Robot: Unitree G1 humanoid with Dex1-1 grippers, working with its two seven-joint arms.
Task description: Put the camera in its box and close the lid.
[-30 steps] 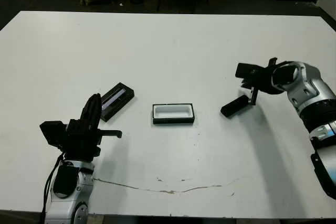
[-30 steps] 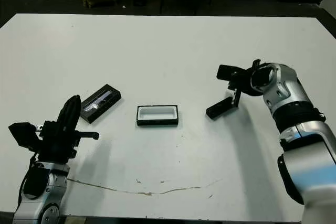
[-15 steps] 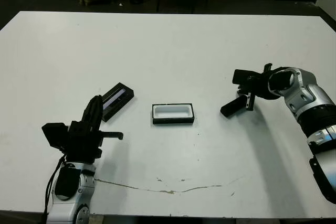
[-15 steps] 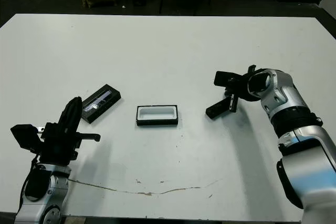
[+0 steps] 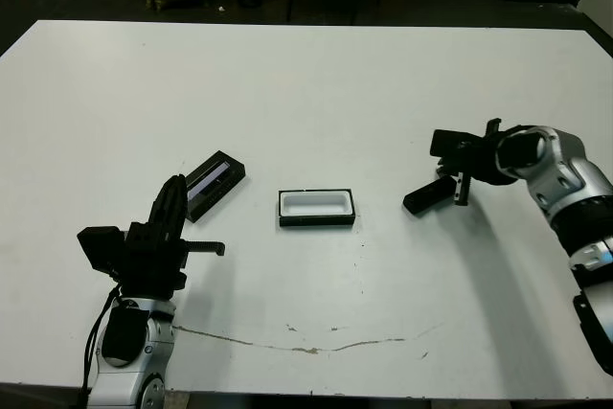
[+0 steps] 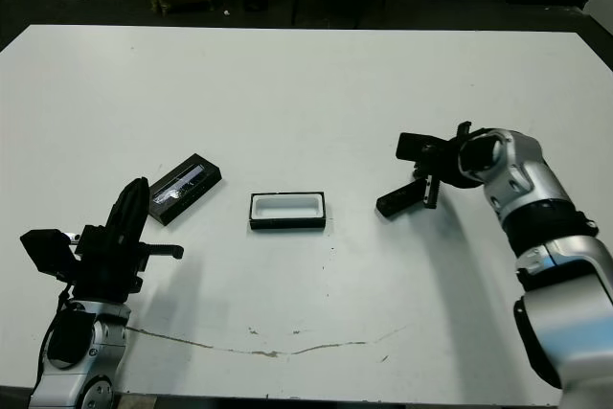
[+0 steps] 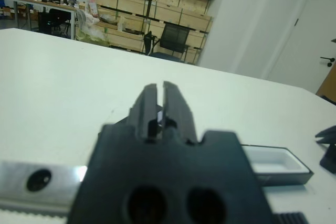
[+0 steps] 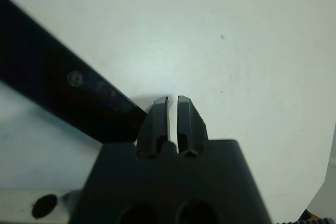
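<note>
**Mia:** What is on the big white table (image 5: 316, 93)?

**Sam:** Going from big to small: the lid (image 5: 213, 184) with its pale stripe lies over on the left. The box (image 5: 316, 208) sits open in the middle, white inside and empty. The camera (image 5: 428, 197) is a small black bar, lying flat on the right, well apart from the box.

**Mia:** Is the camera hard to pick up?

**Sam:** I think it is light and stiff, but smooth, so it may slip. It could break if it drops. Best to pinch it across its thin middle.

**Mia:** Where is the pincer?

**Sam:** The right gripper (image 5: 461, 189) is just beside the camera's far end. Its fingers are squeezed together and hold nothing. The left gripper (image 5: 173, 206) is squeezed together too, empty, near the lid.
</note>
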